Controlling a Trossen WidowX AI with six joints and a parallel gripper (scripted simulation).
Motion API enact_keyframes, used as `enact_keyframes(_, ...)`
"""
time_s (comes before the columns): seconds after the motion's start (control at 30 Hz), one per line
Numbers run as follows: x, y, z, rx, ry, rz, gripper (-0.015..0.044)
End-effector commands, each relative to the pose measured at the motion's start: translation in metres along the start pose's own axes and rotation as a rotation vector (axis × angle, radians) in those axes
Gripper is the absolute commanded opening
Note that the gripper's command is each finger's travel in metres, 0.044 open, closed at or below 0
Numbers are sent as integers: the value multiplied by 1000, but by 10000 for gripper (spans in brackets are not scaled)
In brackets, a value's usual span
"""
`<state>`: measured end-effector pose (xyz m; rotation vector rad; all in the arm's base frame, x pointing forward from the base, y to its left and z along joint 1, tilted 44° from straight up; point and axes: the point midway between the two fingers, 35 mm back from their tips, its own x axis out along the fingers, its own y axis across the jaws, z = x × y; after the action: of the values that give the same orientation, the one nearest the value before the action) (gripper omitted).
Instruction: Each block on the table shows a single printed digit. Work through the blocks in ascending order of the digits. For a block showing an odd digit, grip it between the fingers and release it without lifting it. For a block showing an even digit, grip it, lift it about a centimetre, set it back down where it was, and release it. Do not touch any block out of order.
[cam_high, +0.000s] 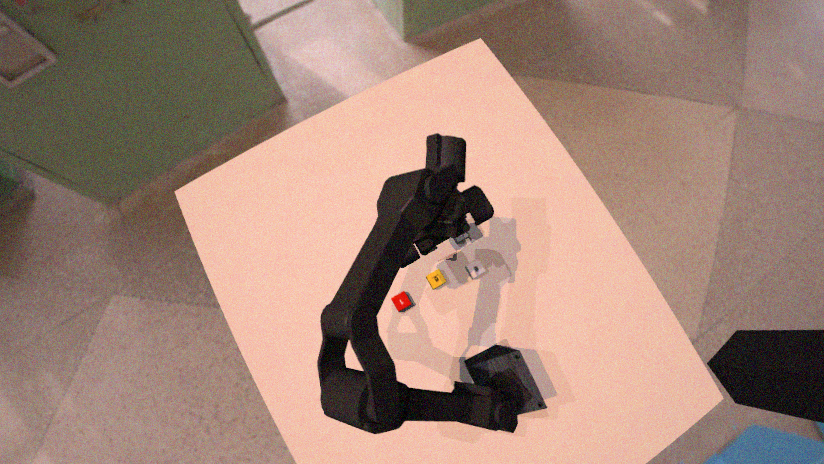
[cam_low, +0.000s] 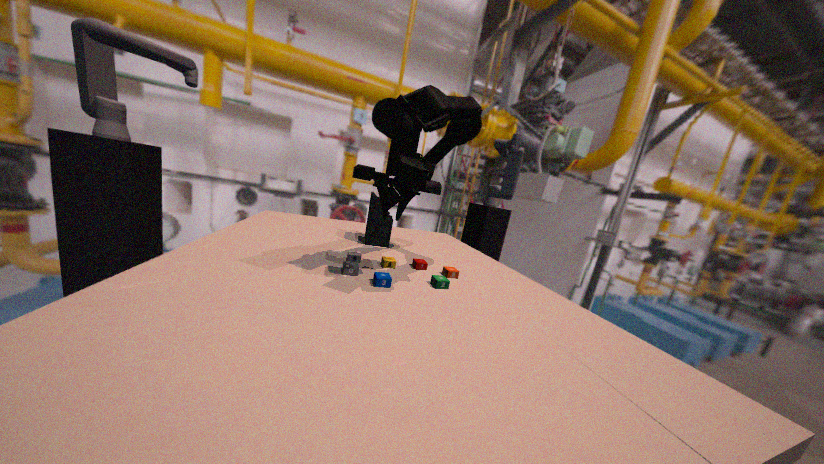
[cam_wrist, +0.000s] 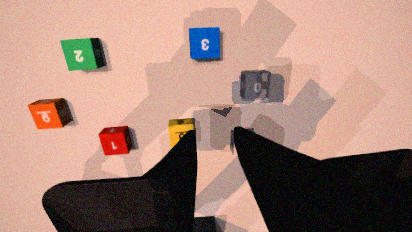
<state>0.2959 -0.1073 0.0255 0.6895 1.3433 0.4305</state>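
My gripper (cam_low: 392, 217) (cam_wrist: 214, 135) is partly open and empty, high above the table, with its tips between the yellow and white blocks in the wrist view. A red block (cam_high: 401, 301) (cam_low: 419, 264) (cam_wrist: 115, 141) shows 1, a green block (cam_low: 439, 282) (cam_wrist: 82, 54) 2, a blue block (cam_low: 381, 280) (cam_wrist: 204, 44) 3, a grey block (cam_low: 350, 268) (cam_wrist: 255, 85) 0. An orange block (cam_low: 450, 272) (cam_wrist: 48, 114) and a yellow block (cam_high: 436, 279) (cam_low: 388, 262) (cam_wrist: 181, 129) show barred digits, 6 or 9, unclear which. A white block (cam_high: 476, 269) is mostly hidden behind the right finger in the wrist view.
The arm (cam_high: 369, 288) arches over the table (cam_high: 576, 276) and hides the blue, green and orange blocks in the top view. Its shadows fall across the grey and white blocks. The grey and white blocks stand close together. A second arm (cam_low: 109, 74) stands on a black pedestal beyond the table.
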Motion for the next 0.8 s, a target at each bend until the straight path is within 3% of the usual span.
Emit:
enact_keyframes(0.0,-1,47,-13,1,-1,4,120)
enact_keyframes(0.2,3,113,-50,1,1,17,120)
enact_keyframes(0.37,4,120,-55,1,1,20,120)
enact_keyframes(0.6,82,122,-55,0,0,22,304)
enact_keyframes(0.7,85,122,-56,0,1,23,383)
enact_keyframes(0.77,85,122,-56,0,1,23,400)
